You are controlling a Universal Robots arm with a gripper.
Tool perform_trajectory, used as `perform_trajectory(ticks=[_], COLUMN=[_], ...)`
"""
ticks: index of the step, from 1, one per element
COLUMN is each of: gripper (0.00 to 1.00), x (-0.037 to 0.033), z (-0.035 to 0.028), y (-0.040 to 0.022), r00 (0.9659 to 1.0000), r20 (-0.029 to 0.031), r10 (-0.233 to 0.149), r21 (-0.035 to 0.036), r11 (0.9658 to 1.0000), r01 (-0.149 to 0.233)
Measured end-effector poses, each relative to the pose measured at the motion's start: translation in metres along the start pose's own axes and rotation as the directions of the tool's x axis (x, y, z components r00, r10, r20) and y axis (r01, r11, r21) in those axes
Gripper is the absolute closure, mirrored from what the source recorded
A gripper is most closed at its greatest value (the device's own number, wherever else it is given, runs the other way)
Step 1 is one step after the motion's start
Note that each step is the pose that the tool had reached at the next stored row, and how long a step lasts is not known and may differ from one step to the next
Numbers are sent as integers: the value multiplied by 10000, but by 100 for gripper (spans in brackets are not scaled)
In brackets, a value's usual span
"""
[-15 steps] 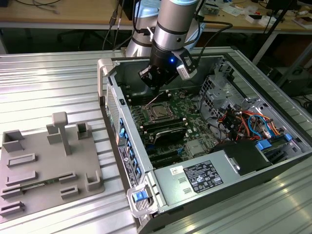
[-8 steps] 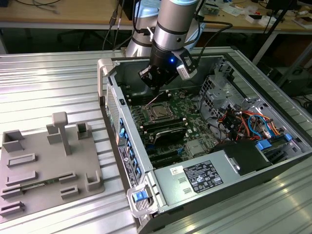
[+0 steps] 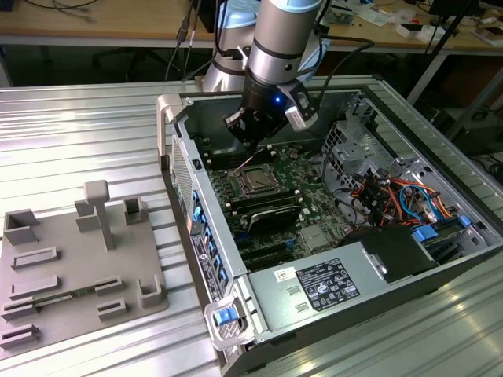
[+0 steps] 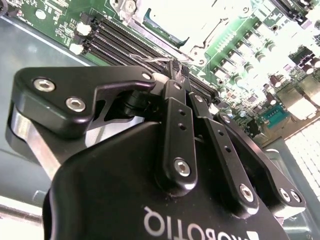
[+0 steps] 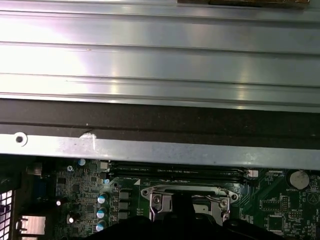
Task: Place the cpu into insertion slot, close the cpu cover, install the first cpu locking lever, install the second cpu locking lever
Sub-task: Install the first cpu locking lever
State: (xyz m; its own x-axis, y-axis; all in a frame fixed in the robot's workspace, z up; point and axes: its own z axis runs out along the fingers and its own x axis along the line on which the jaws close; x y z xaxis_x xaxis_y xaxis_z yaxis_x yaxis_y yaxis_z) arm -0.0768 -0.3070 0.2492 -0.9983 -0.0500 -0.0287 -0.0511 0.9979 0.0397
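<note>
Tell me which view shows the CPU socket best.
The exterior view: the whole socket shows from above, just below the gripper. In the second wrist view the socket is cut off and washed out by glare. In the first wrist view the socket is partly hidden.

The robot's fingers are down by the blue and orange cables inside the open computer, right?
Not quite. The fingers are at the insertion slot on the green board, pinched on a thin wire locking lever. The exterior view shows this. The blue and orange cables lie off to the exterior view's right, inside the same open computer.
</note>
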Motion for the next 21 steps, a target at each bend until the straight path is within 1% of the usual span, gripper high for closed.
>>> perform_trajectory(ticks=[7, 15, 21], gripper=[89, 89, 89], x=[-69, -85, -117], z=[42, 80, 151], y=[1, 25, 36], r00=[10000, 10000, 10000], r20=[1, 1, 1], r10=[1, -1, 1], r21=[3, 1, 3], r11=[10000, 10000, 10000], r01=[-1, 1, -1])
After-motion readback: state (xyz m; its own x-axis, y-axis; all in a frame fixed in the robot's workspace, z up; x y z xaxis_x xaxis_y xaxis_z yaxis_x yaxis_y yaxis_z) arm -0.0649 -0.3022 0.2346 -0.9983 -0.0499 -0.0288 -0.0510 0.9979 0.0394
